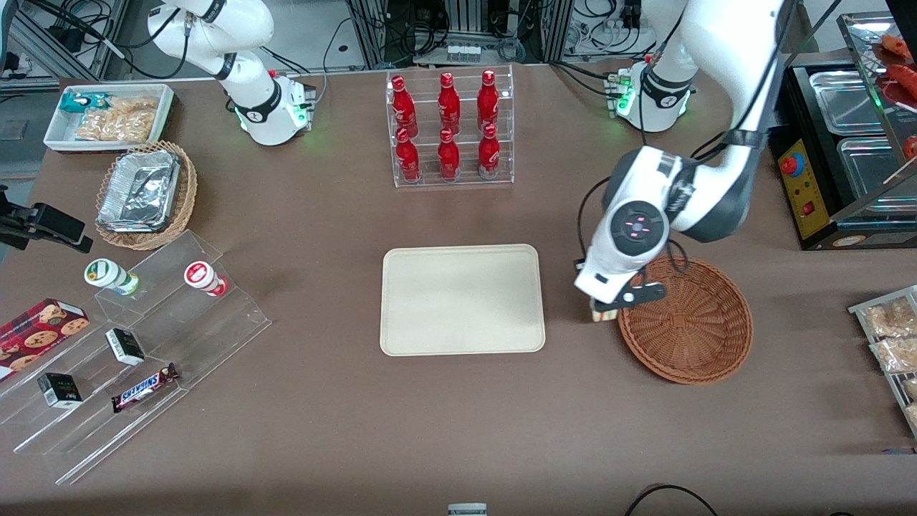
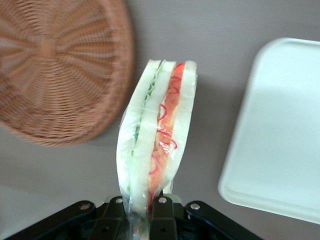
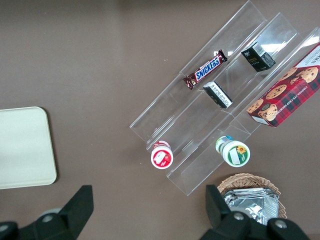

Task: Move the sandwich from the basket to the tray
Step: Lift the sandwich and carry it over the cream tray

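I am holding the triangular white-bread sandwich with red and green filling (image 2: 156,132) pinched between the black fingers of my gripper (image 2: 141,210), cut edge outward. It is hanging above the brown table between the round reddish-brown wicker basket (image 1: 689,319) and the flat cream rectangular tray (image 1: 462,299), just beside the basket's rim.

Brown matte table (image 1: 458,430), evenly lit from overhead, soft shadows only.
Noted gripper (image 1: 605,309) well above the table, clamped on sandwich (image 2: 155,130). Logged grey floor (image 1: 315,36) with cables farther from front camera than its fingers; black counter unit (image 1: 809,186) toward working arm's end.
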